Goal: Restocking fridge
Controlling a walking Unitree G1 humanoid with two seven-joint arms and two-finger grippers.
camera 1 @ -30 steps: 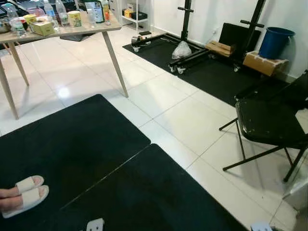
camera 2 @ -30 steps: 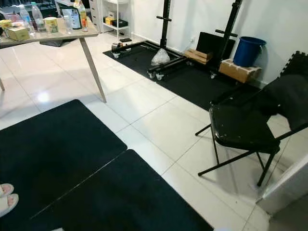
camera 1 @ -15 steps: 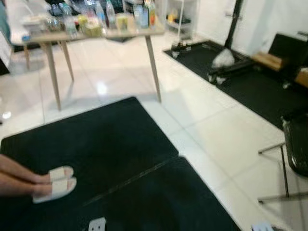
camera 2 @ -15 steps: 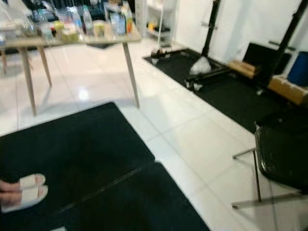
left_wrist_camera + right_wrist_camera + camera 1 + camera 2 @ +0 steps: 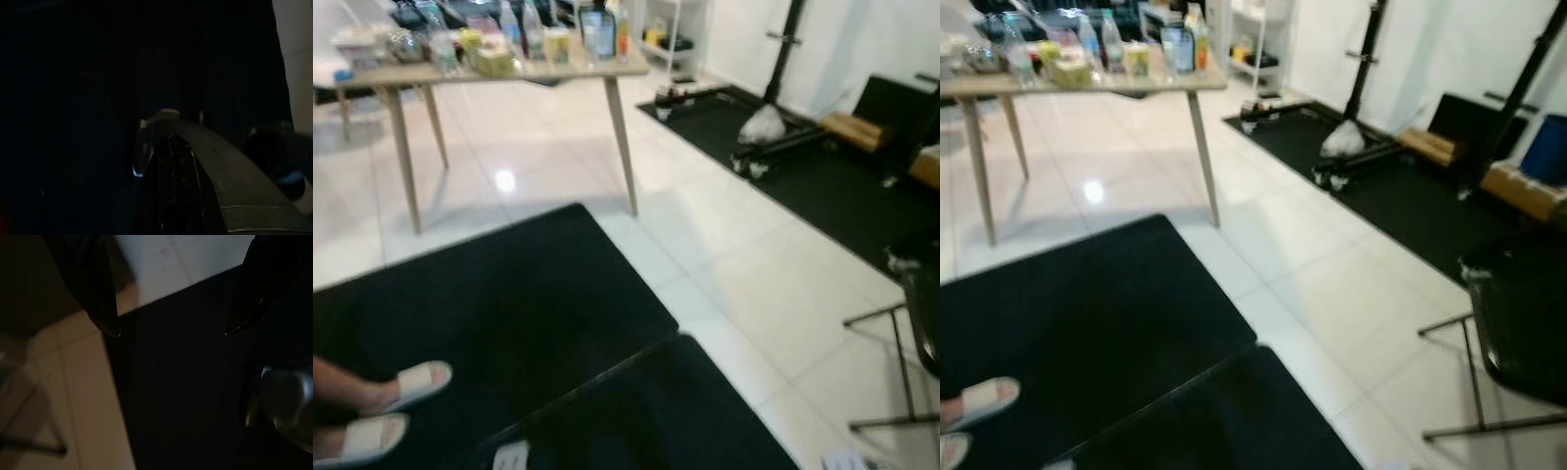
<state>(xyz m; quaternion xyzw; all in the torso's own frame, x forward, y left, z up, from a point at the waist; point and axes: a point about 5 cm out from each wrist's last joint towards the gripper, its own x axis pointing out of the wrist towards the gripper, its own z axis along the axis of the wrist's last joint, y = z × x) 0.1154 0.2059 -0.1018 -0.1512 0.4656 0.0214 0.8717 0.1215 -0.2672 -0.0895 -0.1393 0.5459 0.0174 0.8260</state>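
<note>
A very dark scene is shown. A black mat is seen across most of it, with a strip of pale floor at one edge. The left gripper's fingers are dimly made out.

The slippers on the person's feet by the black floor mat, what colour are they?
White open-toed slippers, on the black floor mat; clearest in the left eye view.

Glossy floor tiles, matt mats
</note>
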